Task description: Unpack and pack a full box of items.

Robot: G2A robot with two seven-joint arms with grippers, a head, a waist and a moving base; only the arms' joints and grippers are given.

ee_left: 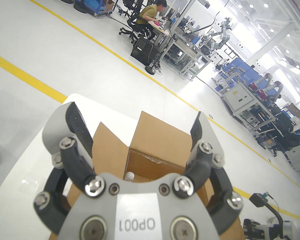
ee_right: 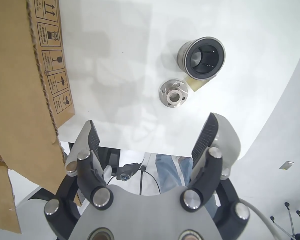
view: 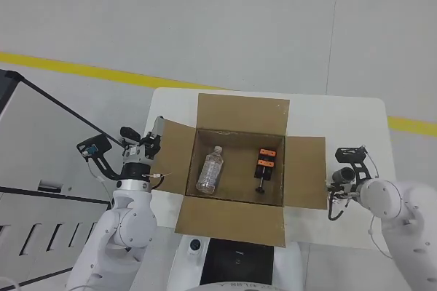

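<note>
An open cardboard box [view: 306, 171] stands in the middle of the white table [view: 349, 116], its flaps spread out. Inside lie a clear plastic bottle [view: 210, 170] and an orange and black tool [view: 264, 169]. My left gripper [ee_left: 136, 126] is open and empty at the box's left flap [ee_left: 110, 138], aimed across the box; the bottle's white cap [ee_left: 129, 175] peeks between its fingers. My right gripper [ee_right: 152, 126] is open and empty over the table beside the right flap [ee_right: 20, 76]. Just ahead of it stand a metal cylinder bearing [ee_right: 201, 58] and a small metal flange [ee_right: 173, 96], close together.
Bare white table lies behind the box and around the two metal parts. The table's rounded edge [ee_right: 277, 106] runs close to the bearing. The floor has yellow lines [view: 73, 69]; workstations stand far behind.
</note>
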